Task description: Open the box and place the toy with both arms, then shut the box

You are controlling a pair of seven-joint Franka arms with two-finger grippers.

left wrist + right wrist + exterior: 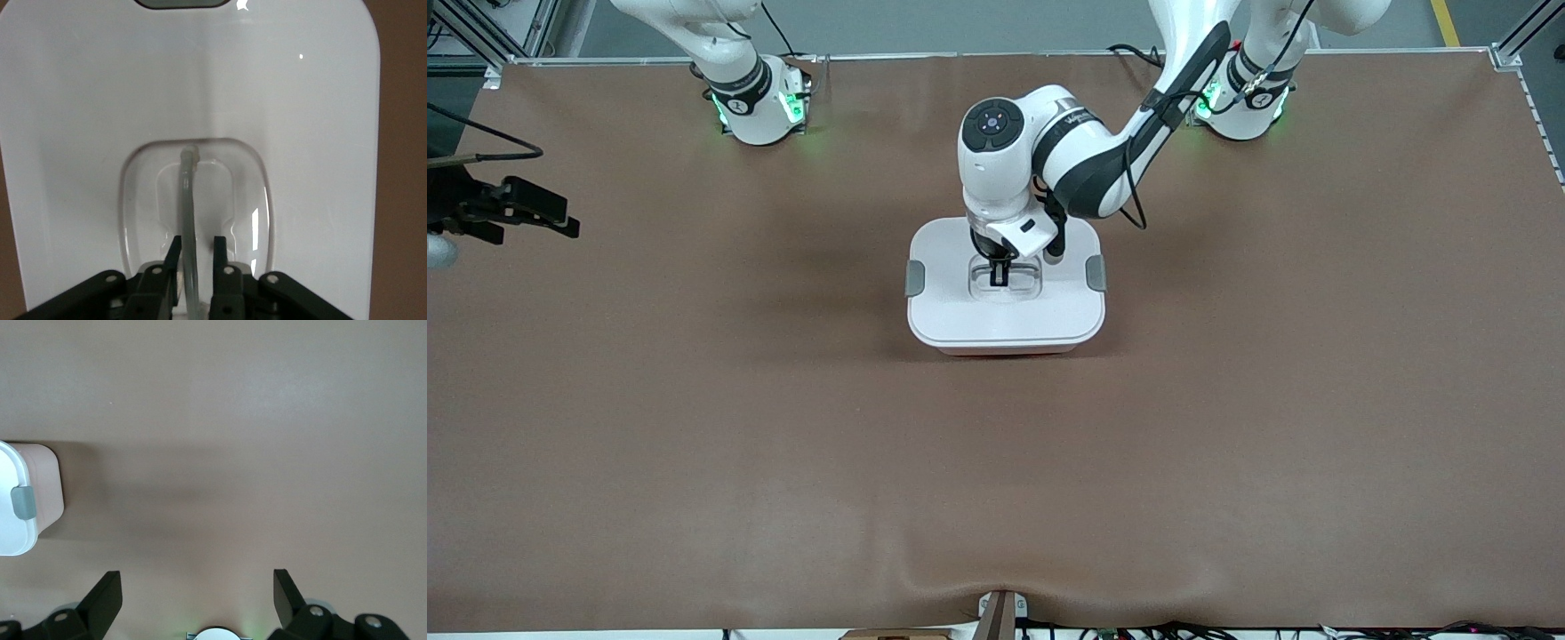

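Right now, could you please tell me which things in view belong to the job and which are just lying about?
Job:
- box, closed
- white lid
- lid handle, between the left gripper fingers
- right gripper, open, waiting over bare table

Lying about:
- brown table cover
- cables at table edge

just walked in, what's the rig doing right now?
The left claw is down in the recessed handle of the white lid, its fingers straddling the clear handle bar with small gaps showing. The lid sits on the pink box mid-table, grey clips at its ends. The right claw waits open over bare table toward its own end. No toy in view.
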